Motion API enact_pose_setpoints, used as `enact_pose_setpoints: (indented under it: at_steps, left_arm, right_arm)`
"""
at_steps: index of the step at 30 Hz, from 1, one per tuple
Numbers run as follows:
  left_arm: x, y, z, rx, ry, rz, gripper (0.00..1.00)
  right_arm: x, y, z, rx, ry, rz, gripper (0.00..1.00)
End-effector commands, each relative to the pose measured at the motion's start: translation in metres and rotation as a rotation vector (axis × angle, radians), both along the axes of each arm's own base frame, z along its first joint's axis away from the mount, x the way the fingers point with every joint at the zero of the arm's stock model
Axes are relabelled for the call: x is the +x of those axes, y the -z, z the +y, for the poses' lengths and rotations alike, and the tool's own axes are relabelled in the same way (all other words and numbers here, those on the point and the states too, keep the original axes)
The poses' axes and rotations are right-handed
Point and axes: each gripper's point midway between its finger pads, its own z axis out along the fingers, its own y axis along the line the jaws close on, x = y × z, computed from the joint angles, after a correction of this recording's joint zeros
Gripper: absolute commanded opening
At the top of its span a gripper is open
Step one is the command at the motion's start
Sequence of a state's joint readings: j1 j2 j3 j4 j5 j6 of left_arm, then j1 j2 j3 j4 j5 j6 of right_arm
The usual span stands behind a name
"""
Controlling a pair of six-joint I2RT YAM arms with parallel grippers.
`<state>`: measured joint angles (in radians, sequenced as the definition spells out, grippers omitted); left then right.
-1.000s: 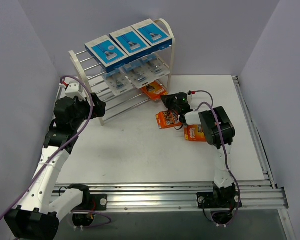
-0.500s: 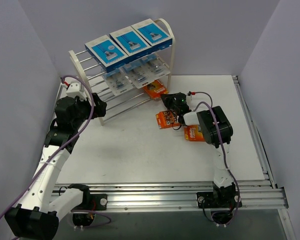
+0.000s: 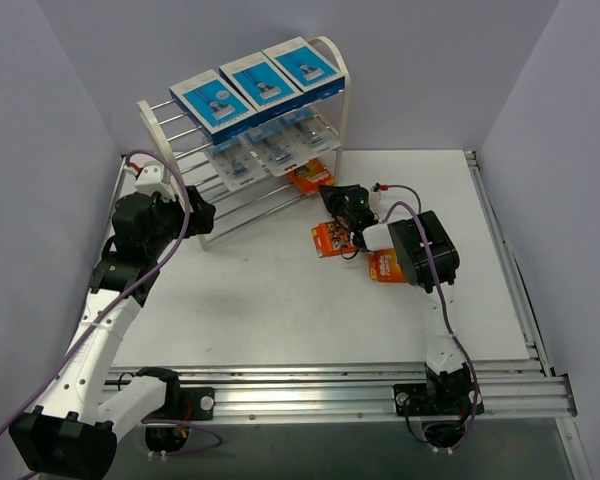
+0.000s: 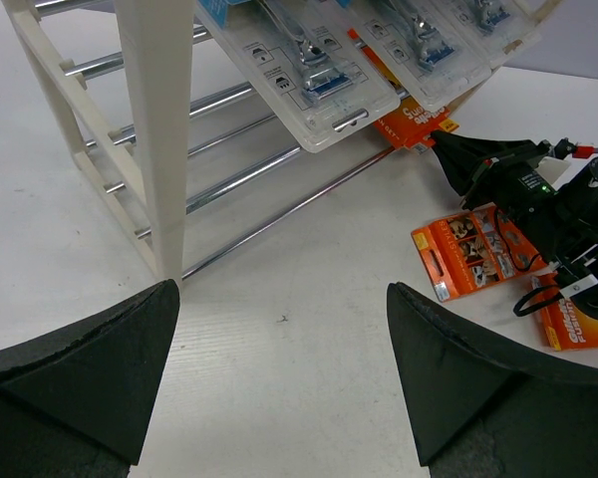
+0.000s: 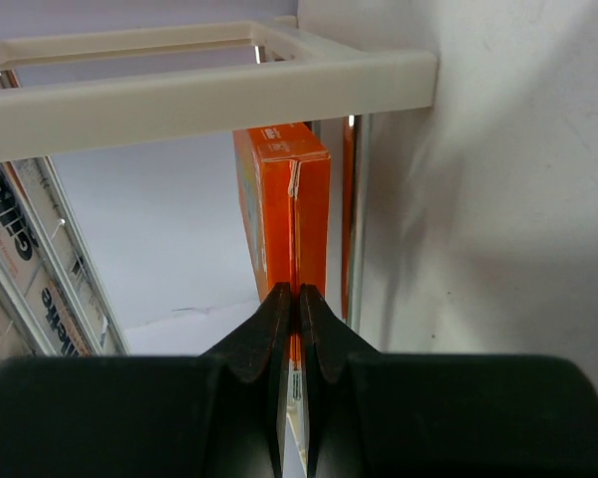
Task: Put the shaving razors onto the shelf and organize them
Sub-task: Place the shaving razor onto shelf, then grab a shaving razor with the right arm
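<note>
- White table (image 3: 280, 300), lilac walls
- Shelf (image 3: 345, 105), far left: blue boxes (image 3: 260, 80) on the top tier, blister packs (image 3: 280, 150) below, sorted by kind
- Orange pack (image 5: 284, 199): low at the shelf's right end, under the blister packs, probably to start an orange row
- Right gripper (image 5: 290, 294): clenched on that pack's seam, feeding it in
- Left gripper (image 4: 279, 289): spread wide, empty, beside the shelf
- Spare packs (image 3: 332, 238): two, orange, flat on the table
- Writing: "Gillette" partly legible on blister cards; orange print unreadable

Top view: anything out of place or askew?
Two orange packs lie loose and skewed on the table, off the shelf. A third pack is at the shelf's foot, pinched by the right gripper.
</note>
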<state>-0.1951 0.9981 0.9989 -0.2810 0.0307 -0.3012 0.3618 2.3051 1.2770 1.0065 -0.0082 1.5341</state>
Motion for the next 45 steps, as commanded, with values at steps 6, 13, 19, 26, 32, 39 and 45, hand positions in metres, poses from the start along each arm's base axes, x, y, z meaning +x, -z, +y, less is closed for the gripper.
enact_pose_setpoints:
  at_steps: [6,13,19,26,32,39,45]
  left_arm:
    - [0.004,-0.017,-0.003,0.007,0.014,-0.053,0.94]
    - [0.004,-0.016,-0.003,0.008,0.017,-0.050,0.94]
    - [0.004,-0.017,-0.003,0.009,0.015,-0.052,0.94]
    - [0.003,-0.017,-0.004,0.006,0.020,-0.053,0.94]
    - [0.002,-0.018,-0.005,0.002,0.022,-0.058,0.94]
    - [0.000,-0.022,-0.002,0.004,0.010,-0.070,0.94]
    - [-0.003,-0.027,0.003,0.012,-0.008,-0.087,0.94]
  right_arm:
    - [0.016,-0.028,0.008,0.050,0.022,-0.093,0.00]
    - [0.017,-0.026,0.010,0.055,0.013,-0.082,0.05]
    - [0.014,-0.026,0.009,0.053,0.011,-0.082,0.18]
    - [0.007,-0.033,0.005,0.036,0.016,-0.095,0.37]
    - [-0.001,-0.039,-0.005,0.024,0.017,-0.098,0.43]
    - [-0.021,-0.067,-0.031,0.036,0.016,-0.163,0.44]
    - [-0.050,-0.076,-0.063,0.006,0.010,-0.160,0.45]
